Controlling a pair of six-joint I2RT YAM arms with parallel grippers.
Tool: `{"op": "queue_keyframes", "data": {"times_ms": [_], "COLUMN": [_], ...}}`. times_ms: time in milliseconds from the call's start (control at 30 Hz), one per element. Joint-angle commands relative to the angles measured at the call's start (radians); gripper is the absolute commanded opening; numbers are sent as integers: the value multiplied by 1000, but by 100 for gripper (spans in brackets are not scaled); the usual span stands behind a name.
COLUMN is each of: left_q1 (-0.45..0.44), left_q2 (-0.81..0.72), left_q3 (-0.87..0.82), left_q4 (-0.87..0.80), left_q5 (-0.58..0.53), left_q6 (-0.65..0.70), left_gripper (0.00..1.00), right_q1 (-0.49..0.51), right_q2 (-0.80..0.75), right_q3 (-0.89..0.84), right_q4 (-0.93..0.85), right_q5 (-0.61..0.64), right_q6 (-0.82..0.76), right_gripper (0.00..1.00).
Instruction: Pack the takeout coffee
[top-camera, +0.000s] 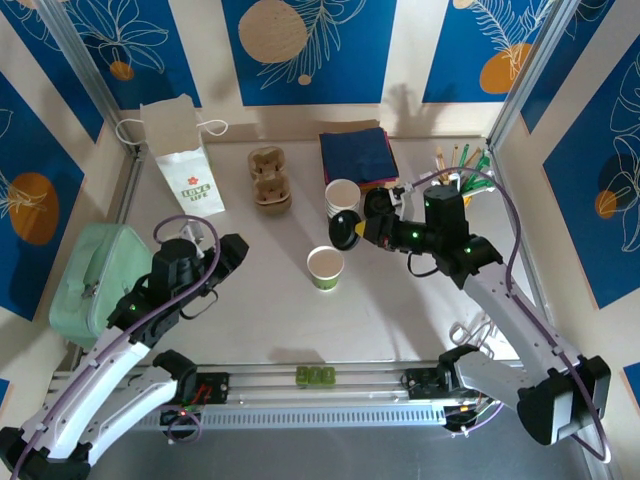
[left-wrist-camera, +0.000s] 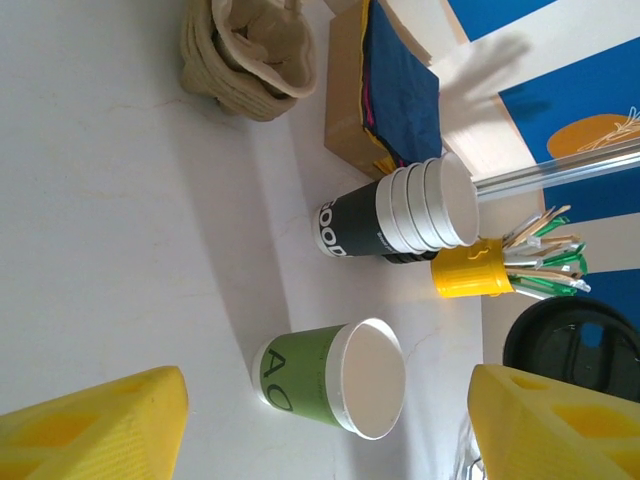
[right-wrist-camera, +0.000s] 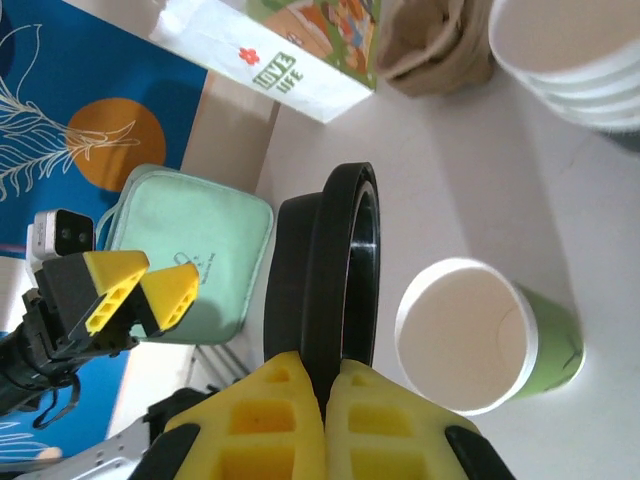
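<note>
Right wrist, right jaws pinching lid (right-wrist-camera: 310, 270), cup (right-wrist-camera: 470, 335) beside

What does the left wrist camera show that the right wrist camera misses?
Of the two, the left wrist view alone has the blue napkins and the yellow stirrer pot. The right wrist view alone has the white paper bag and the mint pouch. Both share the green cup, the cup stack, the cardboard carrier and the black lid, pinched in the right pincer.
</note>
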Motion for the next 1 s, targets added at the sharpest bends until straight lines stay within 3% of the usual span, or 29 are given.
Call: {"op": "queue_keyframes", "data": {"times_ms": [0,400,967], "left_q1": [4,5,5], "left_q2": [-5,10,40], "left_q3": [-4,-17,-13], "left_q4": [-8,13,25], "left_q5": [-14,-5,15], "left_q6": [12,0,-19], "left_gripper": [74,74,74], "right_q1": [-14,-30,-27], "right_q2": [9,78,167], "right_q3": [-38,-158,-194], "right_q4": [57,159,191], "right_q5": [-121,-188,-184], "right_q6": [120,252,231], "right_gripper": [0,0,6]}}
